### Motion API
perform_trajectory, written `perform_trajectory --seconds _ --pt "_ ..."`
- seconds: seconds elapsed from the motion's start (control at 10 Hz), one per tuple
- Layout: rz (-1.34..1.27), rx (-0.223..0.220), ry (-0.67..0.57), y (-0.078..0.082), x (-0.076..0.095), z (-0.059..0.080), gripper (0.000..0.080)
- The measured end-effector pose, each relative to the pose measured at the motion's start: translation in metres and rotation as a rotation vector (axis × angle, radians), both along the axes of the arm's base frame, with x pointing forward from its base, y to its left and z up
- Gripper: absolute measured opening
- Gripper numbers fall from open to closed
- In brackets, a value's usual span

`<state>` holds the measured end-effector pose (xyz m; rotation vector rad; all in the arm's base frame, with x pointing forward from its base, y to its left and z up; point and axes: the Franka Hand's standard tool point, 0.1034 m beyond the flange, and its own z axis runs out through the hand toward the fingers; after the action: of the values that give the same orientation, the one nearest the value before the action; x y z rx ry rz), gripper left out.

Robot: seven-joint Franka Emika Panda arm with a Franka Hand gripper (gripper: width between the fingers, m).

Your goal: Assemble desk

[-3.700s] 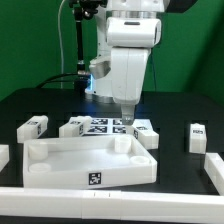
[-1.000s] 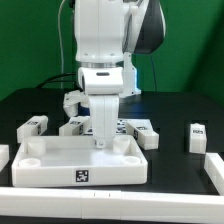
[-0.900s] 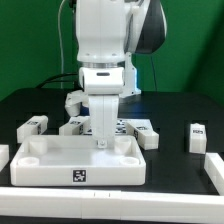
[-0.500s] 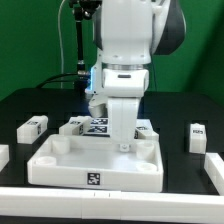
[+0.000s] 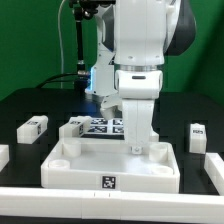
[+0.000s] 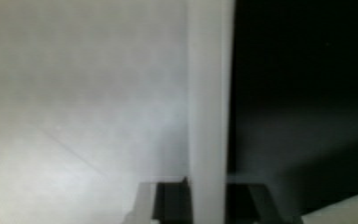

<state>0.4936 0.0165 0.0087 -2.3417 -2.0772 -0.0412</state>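
Claw [image 5: 137,149] is down on the far rim of the tabletop [image 5: 75,175] and clenched on it. In the wrist view the rim wall [image 6: 208,100] runs straight between the two dark fingers [image 6: 163,203], with no gap I can see.

The tabletop sits low-centre in the exterior view on the black table [image 5: 25,100], tagged front wall [image 5: 108,182] facing the camera.

Around it, clock directions taken from the tabletop's centre in the exterior view:
- 12 o'clock: marker board [image 5: 100,127], flat on the table just behind the far rim, with the arm body [image 5: 140,60] covering part of it.
- 11 o'clock: first leg [image 5: 72,127], lying beside the marker board.
- 10 o'clock: second leg [image 5: 33,126], well apart.
- 2 o'clock: third leg [image 5: 197,137], apart from the tabletop's corner.
- 3 o'clock: white block [image 5: 213,172], near the tabletop's side; they don't touch.
- 6 o'clock: white rail [image 5: 30,207], running across the foreground just in front of the front wall.

The arm hides the right part of the far rim.

Inside the tabletop's raised rim I see only corner sockets [image 5: 66,152].
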Motion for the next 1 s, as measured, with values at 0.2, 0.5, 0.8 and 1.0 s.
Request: perform_trajectory --seconds 0.2,0.5,0.8,1.0 --pt "0.022 0.0 0.004 0.007 0.007 0.0 0.0058" --pt "0.048 0.007 0.011 0.025 0.024 0.0 0.0058" --pt "0.059 0.015 0.009 0.039 0.035 0.001 0.0058" --pt "0.073 0.02 0.008 0.047 0.036 0.0 0.0058"
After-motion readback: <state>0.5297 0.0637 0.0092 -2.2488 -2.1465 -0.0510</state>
